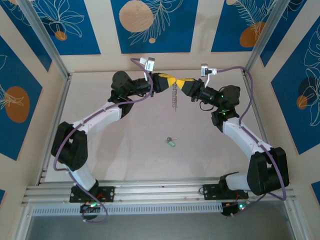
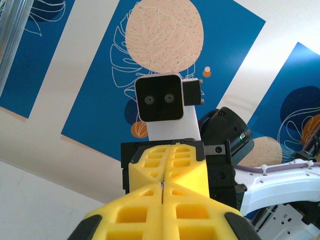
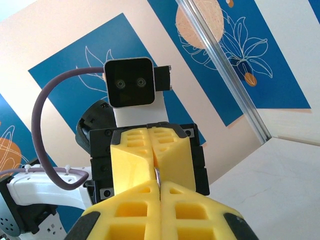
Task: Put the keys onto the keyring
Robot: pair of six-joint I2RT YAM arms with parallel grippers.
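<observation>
Your two arms meet nose to nose over the far middle of the table (image 1: pixel 125 155), a pale, matt beige board. The left gripper (image 1: pixel 169 80) and right gripper (image 1: pixel 186 83) are both clenched, and their yellow tips touch end to end. The keyring (image 1: pixel 174 97) hangs from that meeting point, pinched by both claws. From above it reads as a narrow vertical strand with a ragged silvery fringe. You cannot tell whether its lower end touches the board. In the left wrist view your own fingers are blocky yellow wedges with a matt finish. They are moulded with square open pockets, have black shoulders, and are pressed flat together. A thin bright sliver of metal sits in the seam between them. The right wrist view shows the same: yellow pocketed wedges closed face to face, with a small glint of metal at the point where the opposing tips meet. Each wrist view looks straight at the other claw, which is topped by a camera housing (image 2: pixel 159 99). This is a white rounded block with a glossy black face and two small lenses. A smooth purple cable (image 3: pixel 40 115) loops away from the left wrist. The key (image 1: pixel 171 142) lies flat on the bare board near the middle, well apart from both claws and nearer the arm bases. It has a tiny mint-green head and a short silvery shank. The wall panels (image 1: pixel 150 25) are flat blue with peach discs and white line-drawn leaves.
</observation>
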